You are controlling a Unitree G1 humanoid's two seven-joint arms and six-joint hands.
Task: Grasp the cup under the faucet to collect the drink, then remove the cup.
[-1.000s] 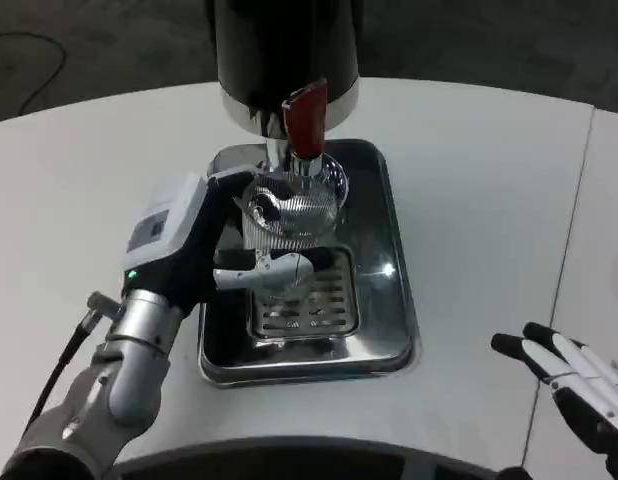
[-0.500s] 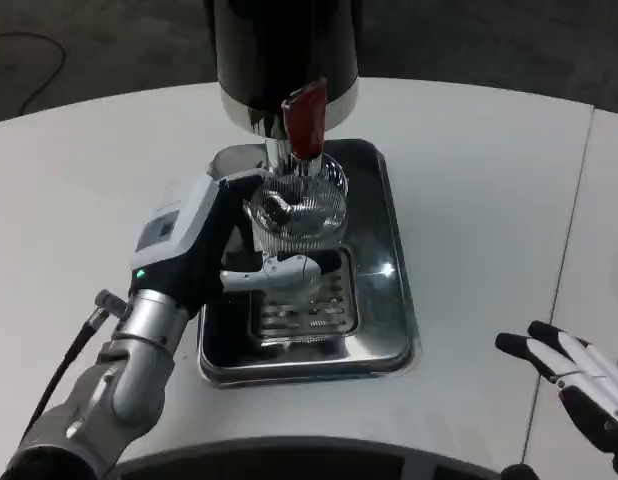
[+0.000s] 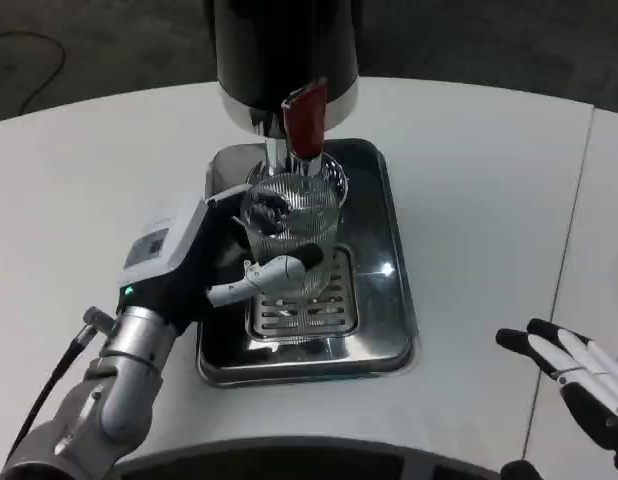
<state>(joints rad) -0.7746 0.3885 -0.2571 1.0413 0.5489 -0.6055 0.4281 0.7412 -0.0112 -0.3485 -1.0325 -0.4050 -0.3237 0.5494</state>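
The left hand (image 3: 204, 255) wraps its fingers (image 3: 269, 272) around the ribbed cup (image 3: 289, 225), just below the red faucet (image 3: 305, 125). It should stay upright under the faucet. The right hand (image 3: 579, 385) waits, fingers spread.
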